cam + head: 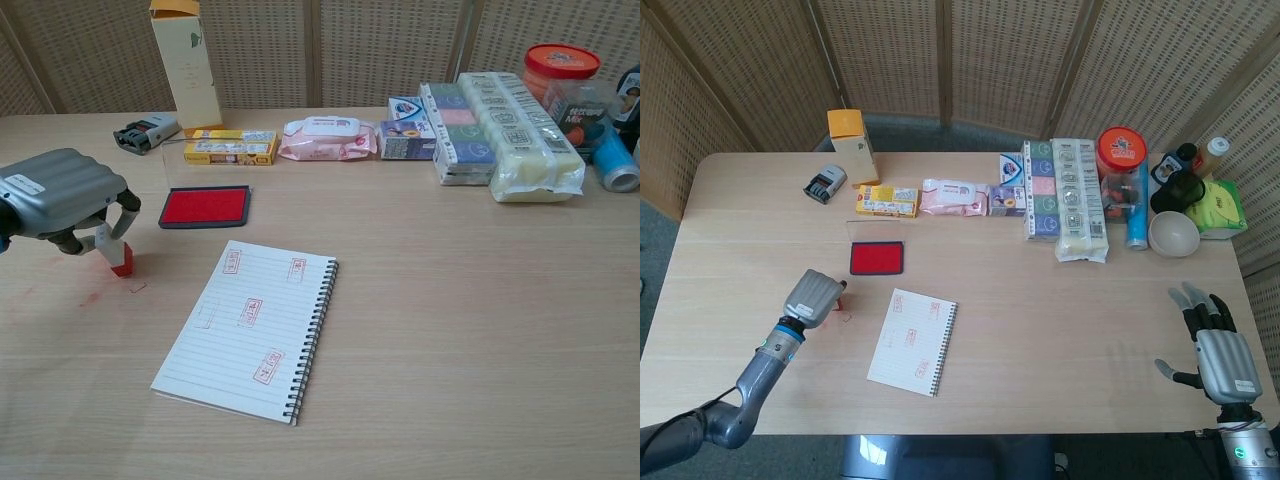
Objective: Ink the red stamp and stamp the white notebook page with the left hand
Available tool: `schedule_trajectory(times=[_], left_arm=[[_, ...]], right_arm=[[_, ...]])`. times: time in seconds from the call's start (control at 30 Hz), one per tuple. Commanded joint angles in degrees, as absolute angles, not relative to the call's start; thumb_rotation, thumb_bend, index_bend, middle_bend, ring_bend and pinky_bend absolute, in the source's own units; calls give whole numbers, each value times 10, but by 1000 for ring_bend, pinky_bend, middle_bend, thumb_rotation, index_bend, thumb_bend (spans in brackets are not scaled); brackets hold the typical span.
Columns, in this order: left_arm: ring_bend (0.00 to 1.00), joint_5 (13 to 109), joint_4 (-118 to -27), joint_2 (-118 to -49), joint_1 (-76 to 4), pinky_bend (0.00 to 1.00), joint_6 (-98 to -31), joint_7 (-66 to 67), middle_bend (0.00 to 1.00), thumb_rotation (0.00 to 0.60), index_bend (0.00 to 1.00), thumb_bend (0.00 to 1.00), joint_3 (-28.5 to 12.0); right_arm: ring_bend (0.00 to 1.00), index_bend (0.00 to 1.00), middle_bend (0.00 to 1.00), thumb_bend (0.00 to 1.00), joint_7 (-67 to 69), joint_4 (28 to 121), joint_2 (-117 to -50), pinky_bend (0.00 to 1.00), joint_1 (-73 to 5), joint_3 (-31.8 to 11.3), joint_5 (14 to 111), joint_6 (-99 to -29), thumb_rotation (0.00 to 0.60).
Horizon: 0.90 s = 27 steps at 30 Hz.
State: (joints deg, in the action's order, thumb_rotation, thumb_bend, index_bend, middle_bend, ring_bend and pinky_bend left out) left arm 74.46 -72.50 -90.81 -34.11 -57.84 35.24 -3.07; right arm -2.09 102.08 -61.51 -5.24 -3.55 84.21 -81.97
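1. We see the left hand (58, 196) pinching the red stamp (118, 259), its red end touching the table (450, 330) left of the white notebook (250, 328)
2. The stamp sits just below and left of the red ink pad (205, 207), apart from both pad and notebook
3. The open page carries several red stamp marks
4. The right hand (1222, 355) rests at the table's near right edge, fingers spread, holding nothing
5. Boxes and packets line the far edge
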Motion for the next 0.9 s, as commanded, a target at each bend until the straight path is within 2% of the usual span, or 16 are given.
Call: schedule_trajectory(times=[0.03, 0.37, 0.57, 0.9], left_arm=[[1000, 736, -732, -911, -344, 1000, -579, 367, 1000, 600, 654, 326, -34], [1000, 701, -744, -913, -345, 1000, -577, 399, 1000, 600, 652, 326, -40], [1000, 697, -751, -910, -346, 1000, -583, 405, 1000, 600, 588, 326, -41], [1000, 684, -759, -907, -349, 1000, -582, 415, 1000, 600, 545, 324, -40]], right_arm=[[17, 0, 0, 85, -19, 1021, -614, 0, -52, -36, 842, -821, 600], [17, 0, 0, 86, -17, 1023, -613, 0, -52, -35, 843, -820, 600], [17, 0, 0, 86, -20, 1023, -613, 0, -52, -35, 843, -820, 600], [17, 0, 0, 86, -22, 1024, -614, 0, -53, -34, 842, -820, 600]])
